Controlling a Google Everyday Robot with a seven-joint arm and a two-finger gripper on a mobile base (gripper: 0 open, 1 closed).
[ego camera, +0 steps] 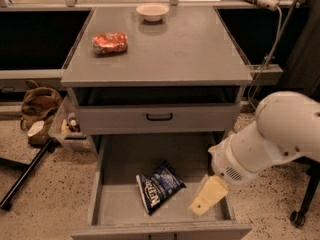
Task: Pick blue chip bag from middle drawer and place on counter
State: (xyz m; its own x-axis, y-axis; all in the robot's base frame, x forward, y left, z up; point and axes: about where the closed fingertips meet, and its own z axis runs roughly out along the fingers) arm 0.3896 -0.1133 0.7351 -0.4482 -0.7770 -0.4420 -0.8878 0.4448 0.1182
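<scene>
The blue chip bag [159, 185] lies flat on the floor of the open drawer [125, 159], near its front centre. My gripper [207, 196] hangs on the white arm over the drawer's right front part, a short way to the right of the bag and apart from it. The grey counter [170, 49] is the cabinet's top, above and behind the drawer.
An orange-red snack bag [110, 42] and a white bowl [152, 11] sit on the counter. A shut drawer front with a black handle [159, 116] is above the open drawer. A brown bag [40, 104], a bin [67, 129] and a black stand leg [25, 176] are on the floor at left.
</scene>
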